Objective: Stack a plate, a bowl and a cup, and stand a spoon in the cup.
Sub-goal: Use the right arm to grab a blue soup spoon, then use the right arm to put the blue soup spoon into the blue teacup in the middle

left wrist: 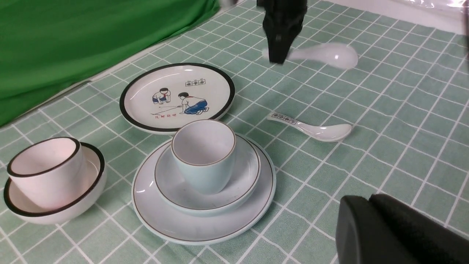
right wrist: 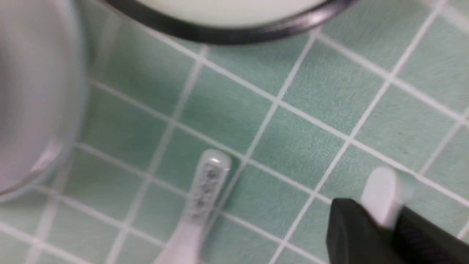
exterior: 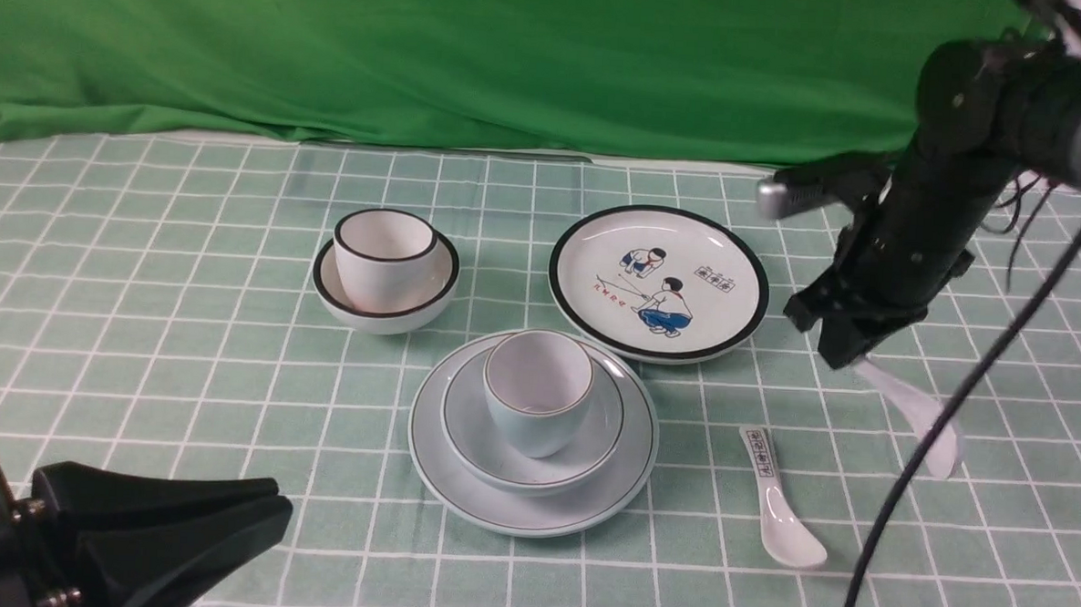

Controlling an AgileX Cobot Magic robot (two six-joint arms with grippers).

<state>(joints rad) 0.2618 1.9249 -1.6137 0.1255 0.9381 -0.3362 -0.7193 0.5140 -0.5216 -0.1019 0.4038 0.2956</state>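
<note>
lower centre of the front view: the pale blue-white plate lies flat, the bowl sits upright on it, and the handleless cup stands upright in the bowl. at right, the plain glossy white spoon slants, handle pinched in the right gripper, scoop end lower.

Soft, even light from overhead fills the room, bright but not harsh, so the dishes throw only faint shadows close beneath them on the checked bench, and the glossy plate carries small pale highlights. The front and left wrist views are crisp, apart from the spoon and the moving right gripper, which look smeared. The right wrist view is blurred towards its edges, with the printed spoon and the black-rimmed plate soft and streaky.
</note>
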